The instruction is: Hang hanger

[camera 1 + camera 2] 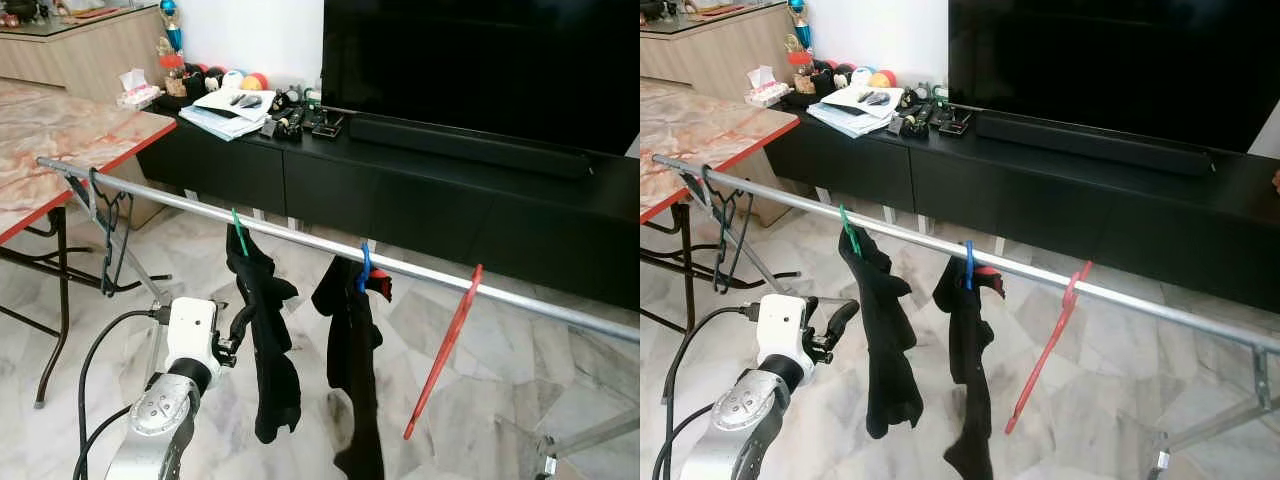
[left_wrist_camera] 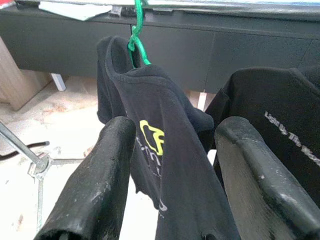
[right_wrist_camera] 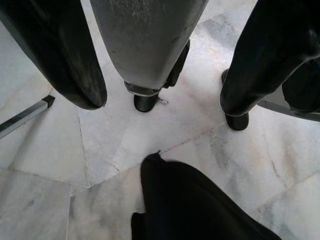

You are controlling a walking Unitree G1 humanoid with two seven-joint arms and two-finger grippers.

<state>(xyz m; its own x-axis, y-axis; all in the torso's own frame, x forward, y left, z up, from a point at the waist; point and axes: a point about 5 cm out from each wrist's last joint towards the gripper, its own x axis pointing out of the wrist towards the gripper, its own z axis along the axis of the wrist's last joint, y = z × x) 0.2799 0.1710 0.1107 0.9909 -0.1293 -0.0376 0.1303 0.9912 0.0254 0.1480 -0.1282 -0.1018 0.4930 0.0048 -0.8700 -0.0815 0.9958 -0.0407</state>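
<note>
1. A green hanger (image 1: 238, 232) hangs by its hook on a metal rail (image 1: 300, 238) and carries a black shirt (image 1: 268, 340).
2. The left gripper (image 2: 172, 175) is just beside that shirt, fingers wide apart, with the cloth in front of them but not pinched.
3. Further along the rail hang a blue hanger (image 1: 364, 268) with another black shirt (image 1: 355, 370), then a bare red hanger (image 1: 445, 350).
4. The right gripper (image 3: 160, 65) points at the marble floor (image 3: 45, 165), fingers spread, holding nothing.

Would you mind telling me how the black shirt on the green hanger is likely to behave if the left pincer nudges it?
The black shirt hangs in loose folds, so it is probably floppy and light. The green hanger hooks over the rail, so it may swing or slide. The left pincer is open beside it.
</note>
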